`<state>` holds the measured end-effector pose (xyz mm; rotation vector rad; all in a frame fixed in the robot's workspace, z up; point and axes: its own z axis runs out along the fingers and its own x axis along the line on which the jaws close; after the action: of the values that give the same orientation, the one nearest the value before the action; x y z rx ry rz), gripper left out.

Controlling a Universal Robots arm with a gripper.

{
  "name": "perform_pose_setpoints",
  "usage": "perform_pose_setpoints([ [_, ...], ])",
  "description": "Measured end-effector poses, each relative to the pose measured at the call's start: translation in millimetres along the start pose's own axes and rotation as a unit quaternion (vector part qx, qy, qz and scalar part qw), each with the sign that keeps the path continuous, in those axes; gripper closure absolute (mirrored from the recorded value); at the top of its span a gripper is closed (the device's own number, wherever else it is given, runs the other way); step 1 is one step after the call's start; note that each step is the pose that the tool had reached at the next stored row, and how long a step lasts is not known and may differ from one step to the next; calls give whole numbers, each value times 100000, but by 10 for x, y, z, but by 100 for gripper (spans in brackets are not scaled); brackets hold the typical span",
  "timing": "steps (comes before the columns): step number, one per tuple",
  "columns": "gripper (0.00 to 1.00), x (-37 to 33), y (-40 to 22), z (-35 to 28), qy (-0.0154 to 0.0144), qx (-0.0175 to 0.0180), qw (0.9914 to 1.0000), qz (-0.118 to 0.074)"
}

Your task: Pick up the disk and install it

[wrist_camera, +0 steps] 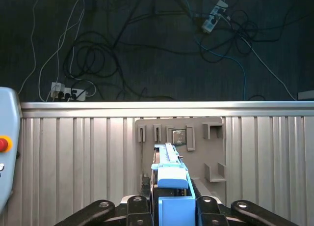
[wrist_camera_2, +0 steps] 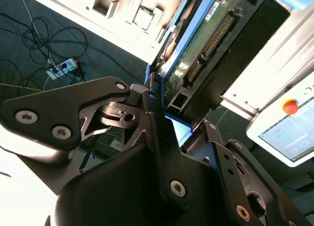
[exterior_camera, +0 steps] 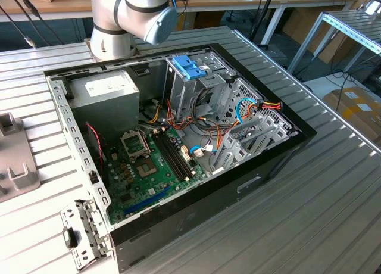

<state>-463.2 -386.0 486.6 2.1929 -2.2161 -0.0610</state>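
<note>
Right now my claw (wrist_camera: 172,209) is pinched on the disk (wrist_camera: 169,173). In the first wrist view the disk stands edge-on between my fingers (wrist_camera: 138,204), a thin slab with light-blue rails. Edge-on, its broad faces are hidden from me, and my fingertips are cut off at the frame's edge.

In the second wrist view the disk (wrist_camera_2: 206,37) shows its green circuit side and a row of connector pins. One blue rail runs along it, the label side is turned away, and the far end is cut off. My black finger links (wrist_camera_2: 157,123) cover the end I grip, so I cannot see exactly where the pads bite.

Beyond the disk's far end lies a grey holder plate (wrist_camera: 196,135) with small slots, flat on the ribbed table (wrist_camera: 73,152). I cannot tell whether the disk touches the plate or hangs above it. Past the table edge, further out from my claw, the dark floor carries tangled cables (wrist_camera: 93,64) and power strips (wrist_camera: 66,92). A red button (wrist_camera: 2,144) sits off to one side, half cut off.

In the exterior view my arm (exterior_camera: 134,15) rises behind the open computer case (exterior_camera: 268,161) and is cut off at the top. Inside the case are a motherboard (exterior_camera: 149,173), a grey power-supply box (exterior_camera: 110,92) and a metal cage (exterior_camera: 205,95) with a blue tab piece (exterior_camera: 189,65) on top. I cannot tell where the case lies from my claw.
</note>
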Motion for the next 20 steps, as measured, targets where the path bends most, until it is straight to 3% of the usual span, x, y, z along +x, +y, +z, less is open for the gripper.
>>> perform_pose_setpoints([
  [20,63,122,-18,2,2,11,100000,1],
])
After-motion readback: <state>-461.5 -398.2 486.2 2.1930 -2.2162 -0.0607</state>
